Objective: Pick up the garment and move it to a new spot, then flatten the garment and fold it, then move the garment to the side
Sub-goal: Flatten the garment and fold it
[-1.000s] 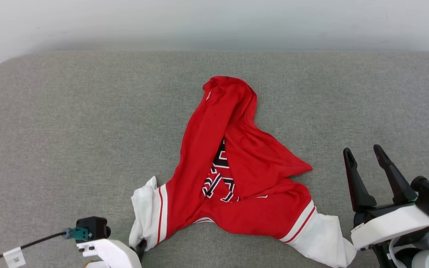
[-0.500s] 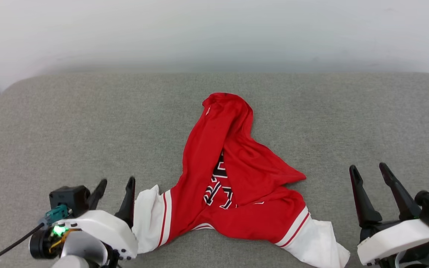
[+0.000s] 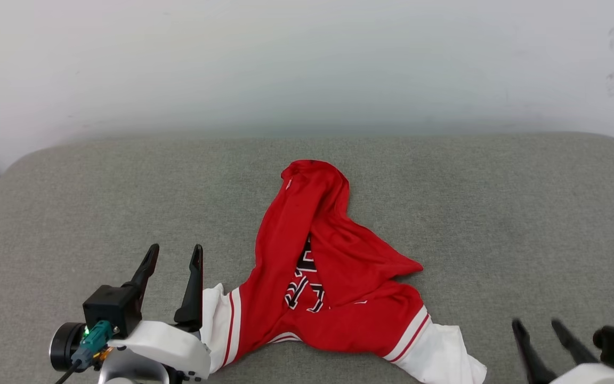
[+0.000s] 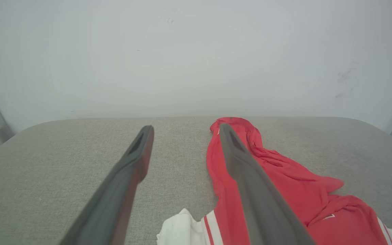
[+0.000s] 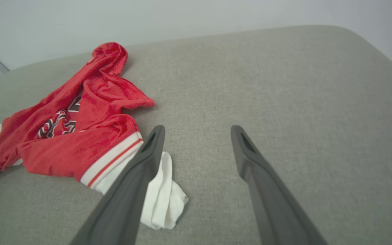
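Garment (image 3: 333, 256) lies crumpled mid-cushion (image 3: 499, 213), straight on the grey fabric, inside nothing. Shape is a rough triangle. The red peak points to 12 o'clock, toward the wall. The white sleeves splay to 7 and 5 o'clock, at my edge. Long axis runs 12 to 6. Black print (image 3: 304, 288) peeks from the middle fold.

My left gripper (image 3: 175, 250): fingers spread, nothing between them. Left sleeve (image 3: 213, 320) sits at 5 o'clock from the fingertips, just beside the inner finger's base.

My right gripper (image 3: 535, 326): also spread and empty, low in the head view, blurred. Right sleeve (image 3: 445, 357) lies at its 8 o'clock, near but apart.

Judgement: the left arm is nearer. Pickup likely starts at the right sleeve. A one-corner lift may drag the bundle.
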Available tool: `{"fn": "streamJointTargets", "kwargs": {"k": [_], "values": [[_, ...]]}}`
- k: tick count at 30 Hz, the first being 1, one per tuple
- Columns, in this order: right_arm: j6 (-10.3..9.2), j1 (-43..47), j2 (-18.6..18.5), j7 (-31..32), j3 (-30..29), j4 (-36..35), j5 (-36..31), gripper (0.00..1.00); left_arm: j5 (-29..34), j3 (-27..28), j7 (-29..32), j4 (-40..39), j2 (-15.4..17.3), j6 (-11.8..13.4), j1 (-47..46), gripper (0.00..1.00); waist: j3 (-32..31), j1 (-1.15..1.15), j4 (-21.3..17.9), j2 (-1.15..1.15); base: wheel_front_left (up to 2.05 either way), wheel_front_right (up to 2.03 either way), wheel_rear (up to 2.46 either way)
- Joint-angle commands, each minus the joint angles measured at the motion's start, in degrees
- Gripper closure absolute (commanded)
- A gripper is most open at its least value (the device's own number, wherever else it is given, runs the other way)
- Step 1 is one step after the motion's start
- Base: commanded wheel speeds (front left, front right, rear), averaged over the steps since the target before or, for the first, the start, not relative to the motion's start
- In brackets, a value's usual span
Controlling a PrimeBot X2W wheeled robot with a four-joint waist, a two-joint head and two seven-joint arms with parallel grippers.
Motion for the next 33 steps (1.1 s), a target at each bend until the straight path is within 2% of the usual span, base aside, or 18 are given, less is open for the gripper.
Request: {"fn": "streamJointTargets", "kwargs": {"k": [1,7,11,14,18,23,26,27,28,29,33], "values": [[-0.04,1.6,-0.4,4.0,-0.9,0.7,1.2,0.00,-0.1,0.0,-0.3,0.2,-0.1,0.4,0.7,0.00,-0.3,0.00,0.1,0.00,0.00,0.00,0.00],[-0.03,3.3,-3.0,21.6,-2.4,0.6,4.3,0.00,0.1,-0.4,-1.2,0.4,-0.7,0.4,0.7,0.00,0.3,0.00,2.0,0.00,0.00,0.00,0.00],[-0.02,1.8,-4.4,30.2,-1.0,0.2,7.1,0.00,0.4,-0.9,-1.4,0.7,-1.6,0.0,-0.8,0.00,2.5,0.00,4.1,0.00,0.00,0.00,0.00],[-0.03,-0.2,-5.0,32.9,0.5,0.5,8.3,0.00,0.5,-1.3,-1.8,1.5,-2.2,-0.8,-2.5,0.00,4.9,0.00,6.1,0.00,0.00,0.00,0.00],[-0.03,-3.1,-6.3,33.0,2.8,3.0,8.6,0.00,1.2,-1.7,-2.7,2.3,-3.5,-1.7,-5.0,0.00,8.0,0.00,8.3,0.00,0.00,0.00,0.00],[-0.03,-5.2,-6.1,32.6,5.6,8.8,9.9,0.00,1.3,-1.4,-3.4,3.7,-4.2,-2.4,-6.8,0.00,10.2,0.00,10.1,0.00,0.00,0.00,0.00],[-0.02,-4.4,-4.8,34.1,7.0,13.3,11.0,0.00,1.0,-0.9,-3.8,4.5,-4.4,-2.6,-6.7,0.00,10.2,0.00,10.4,0.00,0.00,0.00,0.00],[-0.02,-4.0,-4.3,34.4,7.2,14.3,11.5,0.51,1.0,-0.8,-3.8,4.8,-4.4,-2.6,-6.6,0.00,10.0,0.00,10.5,0.00,0.00,0.00,0.00],[-0.02,-3.9,-3.8,34.2,7.1,14.9,11.8,0.84,1.0,-0.7,-4.0,5.0,-4.4,-2.6,-6.4,0.00,9.8,0.00,10.5,0.00,0.00,0.00,0.00],[-0.02,-3.7,-3.5,34.3,7.0,15.2,12.0,1.00,0.9,-0.6,-4.0,5.3,-4.3,-2.5,-6.0,0.00,9.4,0.00,10.5,0.00,0.00,0.00,0.00],[0.03,-4.8,-4.4,33.0,6.0,13.1,12.6,1.00,0.3,0.1,-3.4,6.0,-3.0,-2.1,-5.0,0.00,7.3,0.00,9.4,0.00,0.00,0.00,0.00]]}}
